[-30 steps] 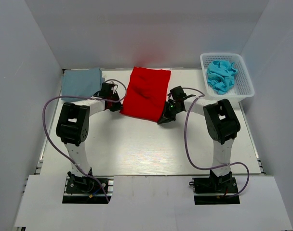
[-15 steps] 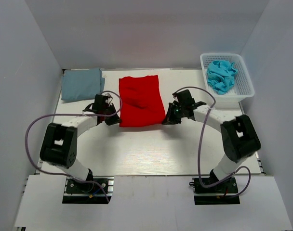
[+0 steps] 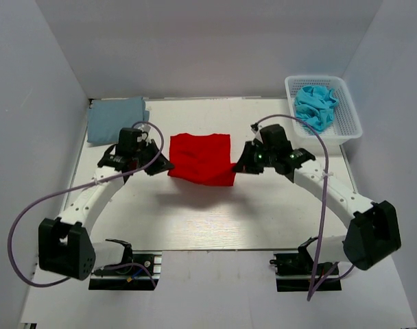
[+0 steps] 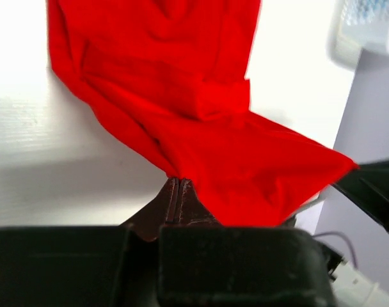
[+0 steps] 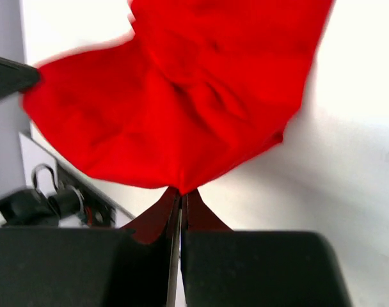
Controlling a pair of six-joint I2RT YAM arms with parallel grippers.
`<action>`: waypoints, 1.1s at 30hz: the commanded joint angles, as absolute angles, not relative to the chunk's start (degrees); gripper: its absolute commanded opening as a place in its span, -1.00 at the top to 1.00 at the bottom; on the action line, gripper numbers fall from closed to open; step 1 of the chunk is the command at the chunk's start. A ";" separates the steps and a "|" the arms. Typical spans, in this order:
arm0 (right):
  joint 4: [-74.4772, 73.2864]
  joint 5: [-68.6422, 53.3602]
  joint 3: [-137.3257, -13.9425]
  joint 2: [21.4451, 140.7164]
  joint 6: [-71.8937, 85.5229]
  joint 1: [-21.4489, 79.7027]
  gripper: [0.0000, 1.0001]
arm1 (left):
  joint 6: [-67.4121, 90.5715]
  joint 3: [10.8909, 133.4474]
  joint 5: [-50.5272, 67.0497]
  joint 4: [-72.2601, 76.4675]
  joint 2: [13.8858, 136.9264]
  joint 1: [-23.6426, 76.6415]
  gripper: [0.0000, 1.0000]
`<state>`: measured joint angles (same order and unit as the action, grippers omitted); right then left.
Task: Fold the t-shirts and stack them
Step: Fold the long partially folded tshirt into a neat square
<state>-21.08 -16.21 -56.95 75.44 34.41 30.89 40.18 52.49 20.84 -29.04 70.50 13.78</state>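
**Red shirt mid-fold, both claws on the near corners**

Red shirt: centre of the table, between the arms. The far part lies on the board. The near edge is raised off it, with a shadow beneath. The cloth sags and wrinkles between the two held corners.

Left claw: jaws pressed together on the shirt's near-left corner; the wrist view shows cloth coming straight out of the fingertips. Right claw: likewise clamped tight, on the near-right corner. Neither holds anything else.

Step in hand, as I judge it: carry the near edge over to the far edge for a half fold. To do it well:
- Move both claws together at one height so the hem runs level.
- Hold slight tension across the hem to take out the sag, but not enough to drag the far part.
- Lay the hem square on the far edge, then let go with both at once.

Grey-blue shirt: folded flat at the far left, well apart from the red one; likely the base of the stack. Turquoise shirt: bunched in the basket, far right, not yet folded.

Writing: no brand, label or text is readable in any view.
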 commanded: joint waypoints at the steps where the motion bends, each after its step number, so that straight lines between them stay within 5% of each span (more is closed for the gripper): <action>1: -21.53 -12.75 -66.52 79.18 33.40 29.98 1.00 | 42.28 59.56 18.20 -31.55 76.08 12.83 1.00; 13: -27.33 -15.82 -94.46 104.73 29.80 23.65 1.00 | 44.65 77.86 11.87 -34.09 93.58 10.46 1.00; 25: -25.24 -23.81 -108.01 122.23 29.36 19.16 1.00 | 44.12 94.55 13.09 -31.56 114.49 6.51 0.99; 26: -24.09 -24.34 -110.98 124.78 29.09 19.07 1.00 | 44.12 97.62 13.10 -29.81 116.17 6.50 0.90; 28: -24.68 -25.40 -115.20 129.80 30.23 18.02 1.00 | 44.12 103.84 13.70 -29.79 121.69 5.89 0.01; 29: -25.48 -25.23 -122.10 131.55 30.93 17.67 0.87 | 43.25 106.58 13.71 -29.79 123.56 5.37 -0.71; 30: -27.49 -26.27 -124.26 135.57 31.63 16.71 -0.05 | 43.24 109.66 13.71 -32.49 125.31 5.36 -0.99; 31: -27.77 -28.54 -126.80 135.96 32.60 16.53 -0.80 | 40.81 116.13 15.71 -34.35 128.29 5.36 -1.00; 33: -26.55 -28.83 -125.69 134.23 32.96 16.17 -0.81 | 39.55 120.13 16.52 -37.94 129.19 5.36 -1.00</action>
